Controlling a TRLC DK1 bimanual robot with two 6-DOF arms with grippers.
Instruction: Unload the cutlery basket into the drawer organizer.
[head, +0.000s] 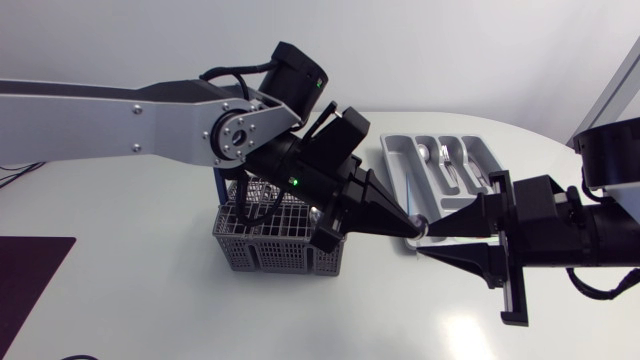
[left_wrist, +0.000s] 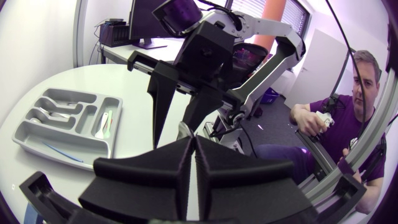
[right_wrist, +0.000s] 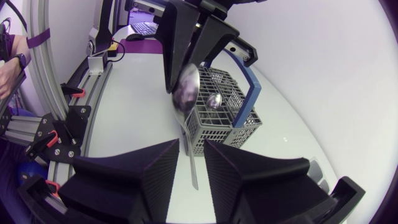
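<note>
The grey plastic mesh cutlery basket (head: 262, 250) with a blue handle stands near left on the white table (head: 150, 300), cutlery upright in it. Just right of it, the left gripper (head: 408, 226) is pinched tight on a shiny metal spoon (right_wrist: 186, 90) near its bowl; the spoon's handle runs between the narrowly parted fingers of the right gripper (head: 428, 238), which do not clamp it. The grey compartmented plastic drawer organizer (head: 400, 165) lies farther back on the right, with cutlery in its compartments.
</note>
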